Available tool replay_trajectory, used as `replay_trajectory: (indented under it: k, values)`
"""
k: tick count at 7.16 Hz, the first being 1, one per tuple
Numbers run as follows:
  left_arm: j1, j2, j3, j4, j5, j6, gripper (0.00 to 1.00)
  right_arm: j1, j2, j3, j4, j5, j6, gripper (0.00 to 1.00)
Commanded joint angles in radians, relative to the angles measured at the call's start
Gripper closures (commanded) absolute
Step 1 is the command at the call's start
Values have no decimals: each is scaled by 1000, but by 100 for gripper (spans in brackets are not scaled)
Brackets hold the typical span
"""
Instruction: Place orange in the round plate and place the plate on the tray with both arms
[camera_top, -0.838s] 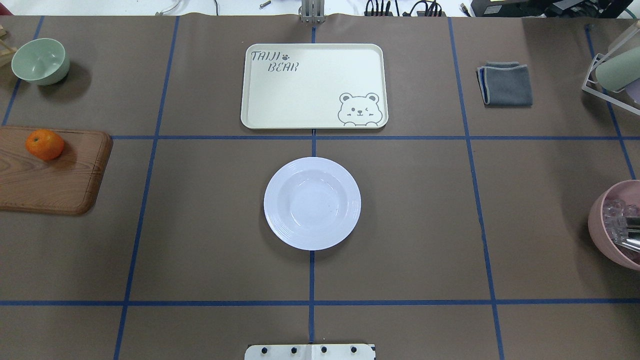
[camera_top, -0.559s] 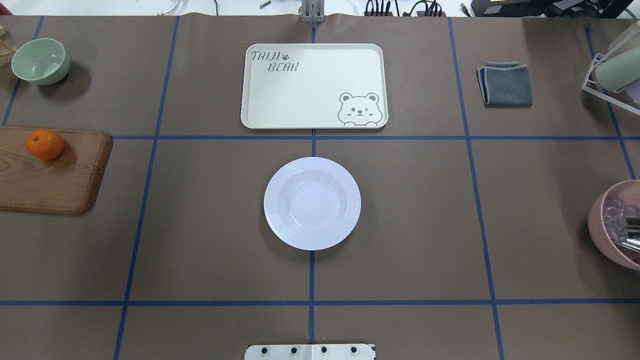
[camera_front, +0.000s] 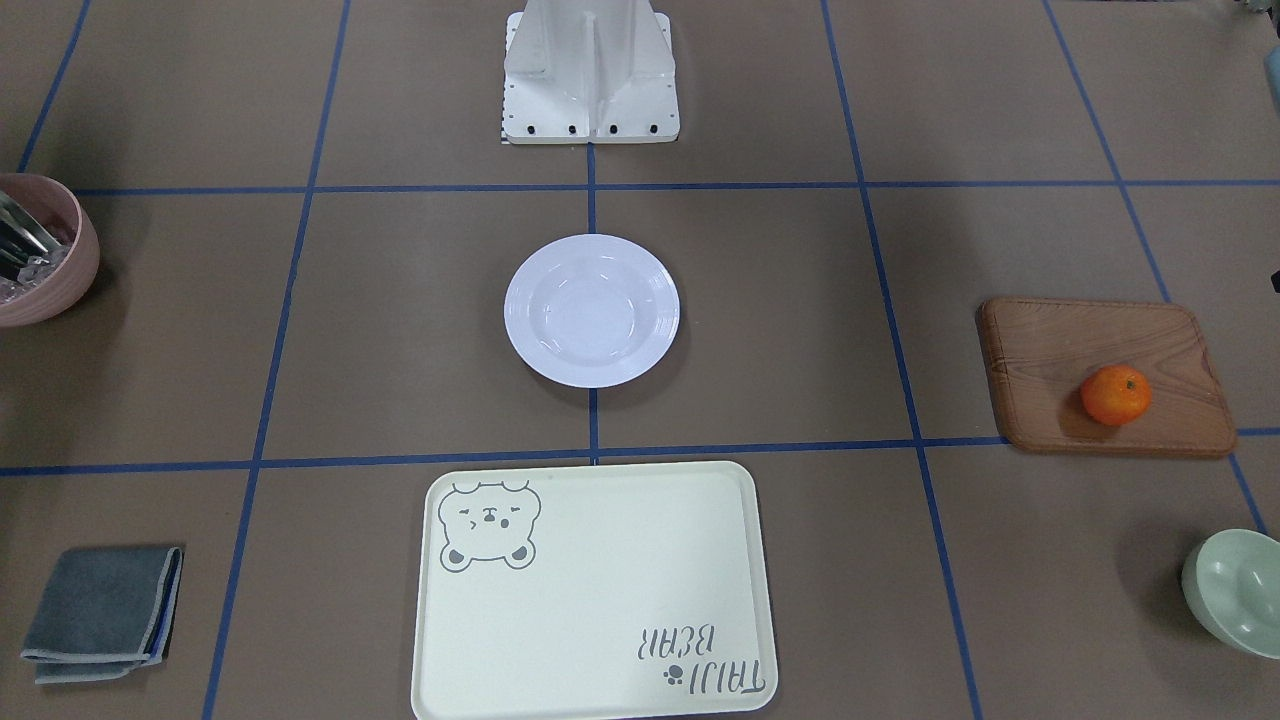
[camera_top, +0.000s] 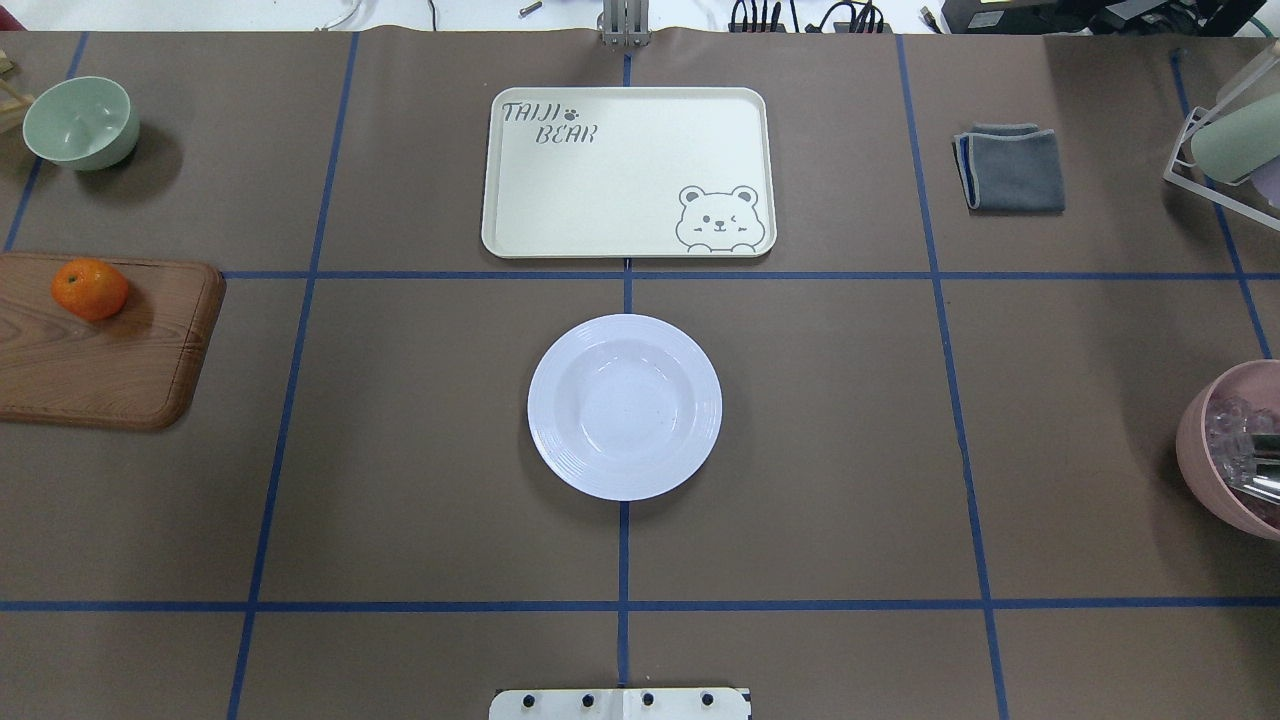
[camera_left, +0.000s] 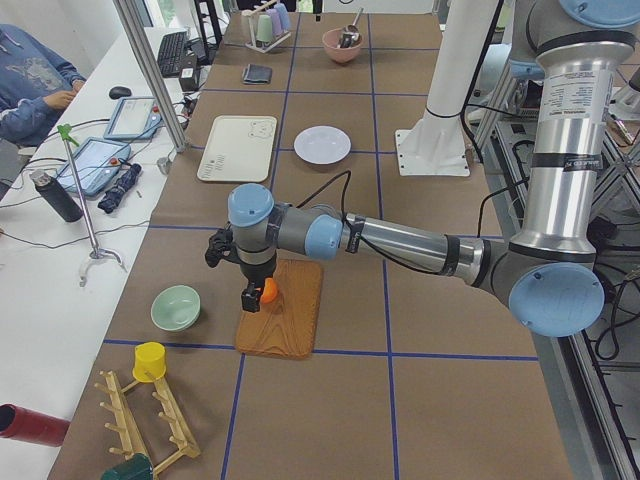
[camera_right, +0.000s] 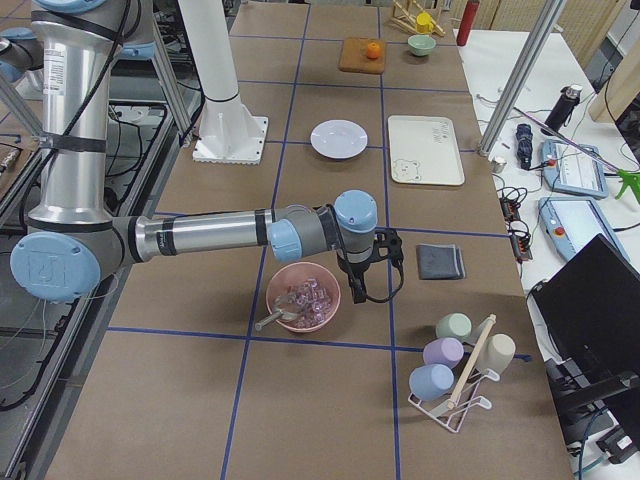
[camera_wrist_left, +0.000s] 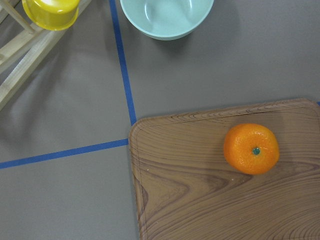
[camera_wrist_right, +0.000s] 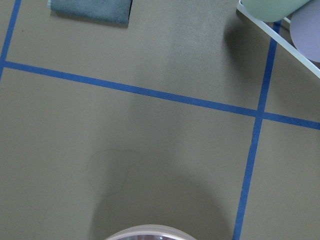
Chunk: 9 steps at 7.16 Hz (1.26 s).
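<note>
- Orange (camera_wrist_left: 251, 148) sits on the wooden board (camera_wrist_left: 200, 190), below the left jaws and off-centre in the wrist view; a straight descent could clip it and send it rolling.
- It is near-round, stem dimple facing up; no real long axis.
- Whether the left jaws or right jaws are open or closed, I cannot tell.

Noted: orange (camera_top: 90, 289) bright orange, green stem dimple; round plate (camera_top: 624, 407) glossy white, ridged rim; tray (camera_top: 628, 172) cream, grey bear drawing; table (camera_top: 400, 450) brown, blue tape grid.

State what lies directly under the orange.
The orange rests on the brown wooden board, which lies on the table. The patch of board beneath the fruit is hidden.
</note>
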Motion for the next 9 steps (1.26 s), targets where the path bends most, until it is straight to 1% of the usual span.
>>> replay_trajectory:
  k: [1, 2, 3, 4, 5, 6, 7, 8, 9]
  values:
    - [60, 2, -6, -50, -2, -12, 2, -10, 1, 0, 39, 8, 15, 0]
    - [137, -11, -5, -108, 6, -151, 2, -13, 3, -15, 84, 12, 24, 0]
    - [211, -50, 7, -159, 12, -296, 2, -29, 3, -20, 116, 20, 24, 0]
    - [248, -74, 41, -164, 42, -354, 3, -34, 3, -20, 136, 40, 26, 0]
    - [257, -74, 101, -209, 100, -347, 3, -39, 3, -20, 138, 48, 24, 0]
    - [273, -96, 203, -289, 116, -345, 3, -57, 3, -21, 136, 43, 23, 0]
    - [280, -117, 272, -361, 113, -348, 3, -69, 18, -21, 138, 45, 24, 0]
    - [317, -116, 287, -398, 109, -356, 4, -80, 21, -23, 136, 43, 24, 0]
    - [346, -120, 293, -400, 109, -362, 4, -83, 29, -30, 136, 43, 24, 0]
